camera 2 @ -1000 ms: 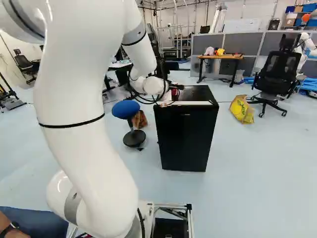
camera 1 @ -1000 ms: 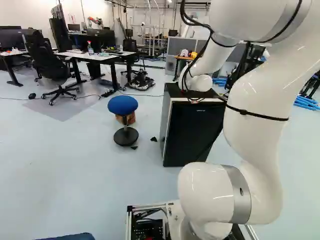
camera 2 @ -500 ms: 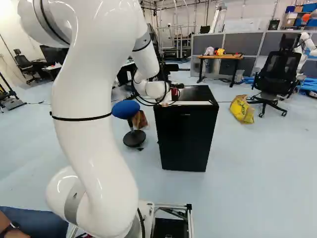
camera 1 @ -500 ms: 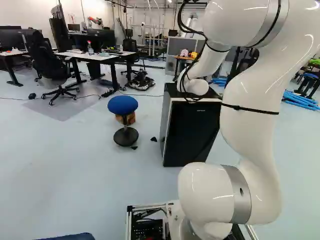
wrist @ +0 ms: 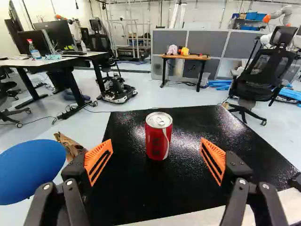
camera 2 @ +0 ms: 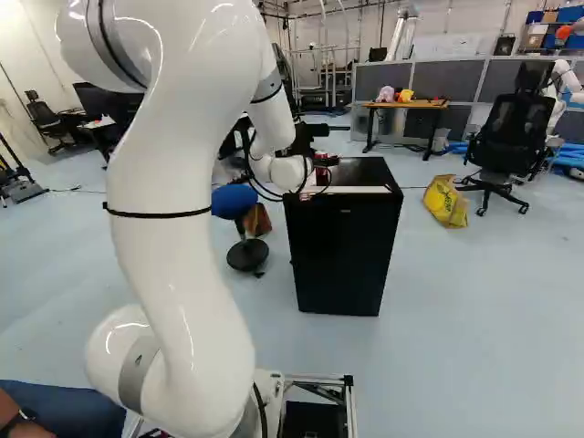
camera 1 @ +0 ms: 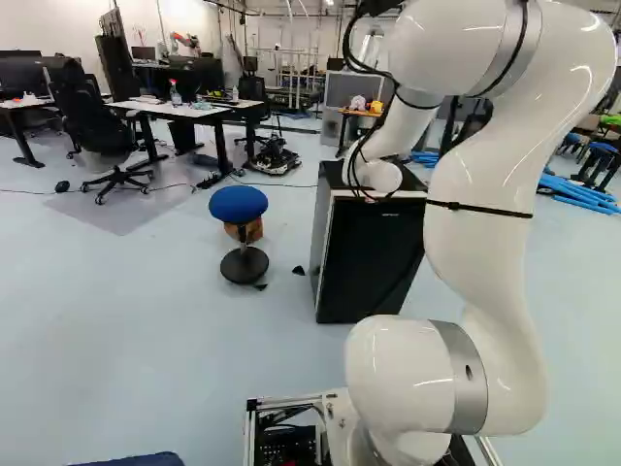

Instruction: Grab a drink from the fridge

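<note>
Can (wrist: 158, 141), red with a silver lid, stands upright on the flat black top of the fridge (camera 2: 342, 255). The gripper (camera 2: 324, 162) has its fingers spread wide, orange pads (wrist: 99, 160) facing each other with nothing clamped between them. In the wrist view the can is ahead of the gap, in line with it and touching neither finger. The arm (camera 1: 475, 233) reaches forward so that its wrist is at the near edge of the fridge top. The fridge's dark front is closed. A blue stool (camera 1: 239, 204) stands just beside the fridge, to its left in both base views. At the right of the right base view, a yellow bag (camera 2: 446, 201) lies on the floor near a black chair (camera 2: 516, 137).
</note>
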You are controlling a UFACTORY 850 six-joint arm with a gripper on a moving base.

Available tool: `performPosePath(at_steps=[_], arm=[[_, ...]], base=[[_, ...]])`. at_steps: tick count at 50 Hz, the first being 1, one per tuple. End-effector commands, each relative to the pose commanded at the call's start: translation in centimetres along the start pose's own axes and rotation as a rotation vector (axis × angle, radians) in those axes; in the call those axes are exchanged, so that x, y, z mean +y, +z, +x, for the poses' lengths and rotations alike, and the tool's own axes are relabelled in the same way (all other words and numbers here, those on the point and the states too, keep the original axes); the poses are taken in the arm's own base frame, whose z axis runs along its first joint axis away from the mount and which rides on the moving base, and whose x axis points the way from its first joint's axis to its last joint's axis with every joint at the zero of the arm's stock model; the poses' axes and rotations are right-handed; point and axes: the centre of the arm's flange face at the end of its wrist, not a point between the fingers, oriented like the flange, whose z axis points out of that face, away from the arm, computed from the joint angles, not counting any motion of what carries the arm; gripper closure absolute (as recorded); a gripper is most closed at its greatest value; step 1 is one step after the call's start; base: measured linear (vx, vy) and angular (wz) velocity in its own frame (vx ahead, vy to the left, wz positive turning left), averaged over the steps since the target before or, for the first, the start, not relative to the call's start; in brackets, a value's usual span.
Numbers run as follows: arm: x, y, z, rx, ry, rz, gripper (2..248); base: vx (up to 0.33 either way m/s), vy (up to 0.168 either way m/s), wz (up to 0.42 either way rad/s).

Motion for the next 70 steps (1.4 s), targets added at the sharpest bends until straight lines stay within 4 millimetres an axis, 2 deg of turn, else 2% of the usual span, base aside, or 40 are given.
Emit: performPosePath(at_steps=[29, 70], arm=[[-0.2, 2.1, -2.4, 0.025, 0.0, 0.004, 3], [0.7, 5.0, -1.8, 0.094, 0.002, -0.009, 3]], base=[[0.0, 0.0, 0.0], [0.0, 0.0, 0.0]])
